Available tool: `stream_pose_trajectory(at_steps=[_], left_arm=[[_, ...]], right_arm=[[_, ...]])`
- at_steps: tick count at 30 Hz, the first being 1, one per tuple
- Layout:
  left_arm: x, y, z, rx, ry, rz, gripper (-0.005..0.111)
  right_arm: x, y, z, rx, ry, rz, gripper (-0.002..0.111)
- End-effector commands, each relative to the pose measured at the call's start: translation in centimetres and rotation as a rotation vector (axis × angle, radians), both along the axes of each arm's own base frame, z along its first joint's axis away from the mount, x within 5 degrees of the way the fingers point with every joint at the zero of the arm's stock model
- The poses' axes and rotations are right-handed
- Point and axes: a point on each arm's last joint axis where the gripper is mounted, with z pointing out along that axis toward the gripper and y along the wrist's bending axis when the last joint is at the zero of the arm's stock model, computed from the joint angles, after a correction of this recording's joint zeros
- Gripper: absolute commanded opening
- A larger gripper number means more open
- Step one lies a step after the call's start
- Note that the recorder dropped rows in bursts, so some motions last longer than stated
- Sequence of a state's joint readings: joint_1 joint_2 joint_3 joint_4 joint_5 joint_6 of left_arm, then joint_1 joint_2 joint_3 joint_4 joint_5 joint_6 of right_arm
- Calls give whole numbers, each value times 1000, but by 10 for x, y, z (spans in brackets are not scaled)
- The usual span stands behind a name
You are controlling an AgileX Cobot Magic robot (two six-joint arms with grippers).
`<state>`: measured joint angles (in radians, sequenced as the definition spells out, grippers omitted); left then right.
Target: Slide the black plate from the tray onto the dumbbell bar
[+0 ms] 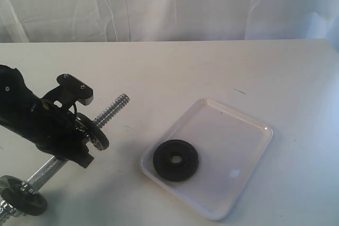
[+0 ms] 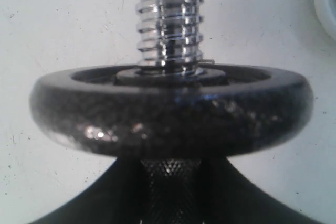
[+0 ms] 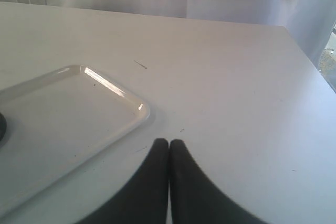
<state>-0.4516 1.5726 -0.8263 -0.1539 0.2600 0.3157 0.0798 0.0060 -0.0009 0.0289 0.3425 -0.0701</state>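
Exterior view: the black plate [image 1: 176, 160] is seen lying in the tray [image 1: 241, 114]; the dumbbell bar [image 1: 112, 109] is clasped by the left gripper [image 2: 171, 192]; the right gripper [image 3: 168, 148] is clenched, empty.

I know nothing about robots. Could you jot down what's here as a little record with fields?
dumbbell bar: chrome threaded rod, carrying black discs, one end bare
tray: glossy white rectangle on the white table
black plate: small round matte-black iron disc, flat in the tray's corner nearest the bar
left tool: clamped on the bar's knurled middle, behind one disc
right tool: shut, empty, beside the tray
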Motion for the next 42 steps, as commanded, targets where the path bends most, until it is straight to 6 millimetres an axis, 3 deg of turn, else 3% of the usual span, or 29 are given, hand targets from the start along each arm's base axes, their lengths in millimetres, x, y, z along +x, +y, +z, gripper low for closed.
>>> stream_pose_trajectory(at_steps=[1, 9, 12, 19, 25, 28, 30, 34, 39, 41, 42], left_arm=[[5, -2, 18, -44, -79, 10, 0], [5, -2, 18, -46, -83, 11, 0], [5, -2, 18, -46, -83, 11, 0], [5, -2, 18, -45, -81, 10, 0], [5, -2, 18, -45, -83, 11, 0], [5, -2, 18, -45, -83, 11, 0], [5, -2, 18, -45, -83, 11, 0], [5, -2, 18, -47, -86, 11, 0], [6, -3, 19, -50, -98, 14, 0], [6, -3, 19, -50, -98, 14, 0], [6, -3, 19, -50, -98, 14, 0]], right_arm=[[0, 0, 0, -2, -8, 2, 0], [1, 0, 6, 29, -67, -2, 0], [2, 1, 21, 230, -211, -20, 0], [-5, -6, 59, 277, -652, -48, 0], [-12, -9, 73, 424, -816, -36, 0], [-15, -11, 78, 634, -862, -1, 0], [-13, -10, 74, 734, -800, 15, 0], [-6, -6, 82, 688, -608, -9, 0], [17, 1, 121, 520, -321, -36, 0], [32, 5, 141, 417, -212, -23, 0], [51, 11, 159, 315, -80, 8, 0]])
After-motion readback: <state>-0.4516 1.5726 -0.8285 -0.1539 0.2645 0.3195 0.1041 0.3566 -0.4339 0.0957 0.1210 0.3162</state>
